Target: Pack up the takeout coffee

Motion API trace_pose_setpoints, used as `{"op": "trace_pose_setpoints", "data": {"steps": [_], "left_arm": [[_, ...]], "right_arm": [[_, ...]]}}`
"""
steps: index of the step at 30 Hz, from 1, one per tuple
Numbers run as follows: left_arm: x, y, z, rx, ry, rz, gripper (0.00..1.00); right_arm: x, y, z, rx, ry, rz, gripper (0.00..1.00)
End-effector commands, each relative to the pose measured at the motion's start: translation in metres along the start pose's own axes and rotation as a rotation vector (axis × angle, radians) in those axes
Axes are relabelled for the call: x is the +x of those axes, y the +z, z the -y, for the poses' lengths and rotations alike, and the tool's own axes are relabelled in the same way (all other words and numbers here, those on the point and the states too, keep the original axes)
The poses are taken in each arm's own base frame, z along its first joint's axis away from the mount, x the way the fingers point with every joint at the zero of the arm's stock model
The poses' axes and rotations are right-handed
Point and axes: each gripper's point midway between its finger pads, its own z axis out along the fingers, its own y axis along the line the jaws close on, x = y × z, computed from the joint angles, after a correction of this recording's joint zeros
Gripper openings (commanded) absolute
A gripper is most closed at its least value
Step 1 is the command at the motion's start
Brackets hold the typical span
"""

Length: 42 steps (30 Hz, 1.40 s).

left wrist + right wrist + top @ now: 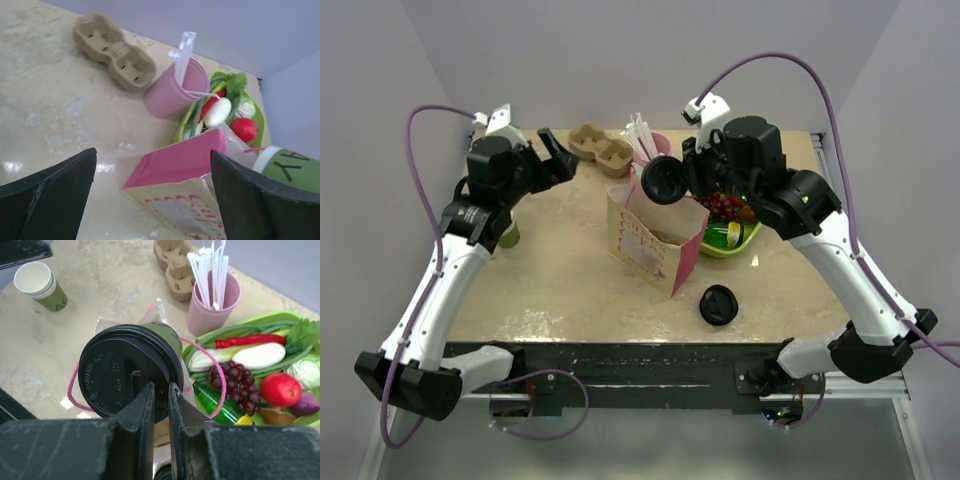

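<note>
On the desk (pixel 550 290) stands a pink bag (pixel 650 245). The right fingers (pixel 142 415) pinch the tipped coffee (pixel 665 180), the bag at its 6 o'clock. The left fingers (pixel 50 200) gape.

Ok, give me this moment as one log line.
right claw: shut on takeout coffee lid rim | coffee: tilted over pink bag mouth, not in | left claw: open, empty | loose lid: on table

- You have plain, pale lavender walls (pixel 620 60) closing in behind and on both sides.
- Your counter (pixel 570 295) is beige marbled stone, showing soft glare patches.
</note>
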Motion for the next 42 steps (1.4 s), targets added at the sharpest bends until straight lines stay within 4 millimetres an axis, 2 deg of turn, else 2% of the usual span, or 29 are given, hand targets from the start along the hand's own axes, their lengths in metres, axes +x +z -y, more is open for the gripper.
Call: {"op": "trace_pose_setpoints", "data": {"steps": [1,2,3,4,5,6,7,8,11,15,19,23,26,30,35,40,42], "left_arm": [[-0.006,0.017,0.084,0.335,0.136,0.016,1.0],[0.0,0.021,0.092,0.354,0.178,0.004,1.0],[-0.004,0.022,0.103,0.369,0.193,0.009,1.0],[0.014,0.035,0.112,0.368,0.22,-0.035,1.0],[0.02,0.039,0.116,0.371,0.257,-0.053,1.0],[0.019,0.041,0.121,0.376,0.263,-0.051,1.0],[0.026,0.052,0.119,0.348,0.269,-0.066,1.0],[0.029,0.056,0.115,0.326,0.279,-0.076,1.0],[0.034,0.064,0.107,0.284,0.31,-0.082,1.0],[0.053,0.07,0.1,0.281,0.339,-0.128,1.0],[0.065,0.071,0.101,0.312,0.376,-0.146,0.99],[0.077,0.074,0.099,0.318,0.386,-0.168,0.97],[0.085,0.08,0.091,0.284,0.393,-0.192,0.94],[0.095,0.082,0.09,0.281,0.409,-0.218,0.89],[0.101,0.081,0.084,0.253,0.42,-0.239,0.84],[0.11,0.08,0.072,0.204,0.422,-0.272,0.75],[0.107,0.08,0.065,0.16,0.421,-0.259,0.7]], "right_arm": [[0.01,-0.01,-0.006,-0.036,0.067,-0.033,0.0],[0.015,-0.009,-0.007,-0.033,0.067,-0.055,0.0],[0.023,-0.009,-0.003,-0.01,0.075,-0.087,0.0],[0.028,-0.007,-0.004,-0.01,0.089,-0.11,0.0],[0.036,-0.003,-0.005,-0.007,0.093,-0.14,0.0],[0.045,-0.001,-0.005,0.008,0.123,-0.179,0.0],[0.052,0.001,-0.005,0.018,0.133,-0.212,0.0],[0.072,0.006,-0.001,0.057,0.142,-0.301,0.0],[0.088,0.01,0.001,0.087,0.156,-0.377,0.0],[0.097,0.014,-0.001,0.08,0.171,-0.413,0.0],[0.113,0.021,0.004,0.098,0.166,-0.471,0.0],[0.127,0.031,-0.001,0.073,0.163,-0.502,0.0],[0.136,0.035,0.0,0.073,0.147,-0.51,0.0],[0.144,0.038,-0.007,0.021,0.14,-0.511,0.0],[0.162,0.045,-0.008,0.016,0.141,-0.543,0.0],[0.172,0.046,-0.013,-0.012,0.153,-0.56,0.0],[0.176,0.046,-0.012,-0.01,0.153,-0.569,0.0]]}}
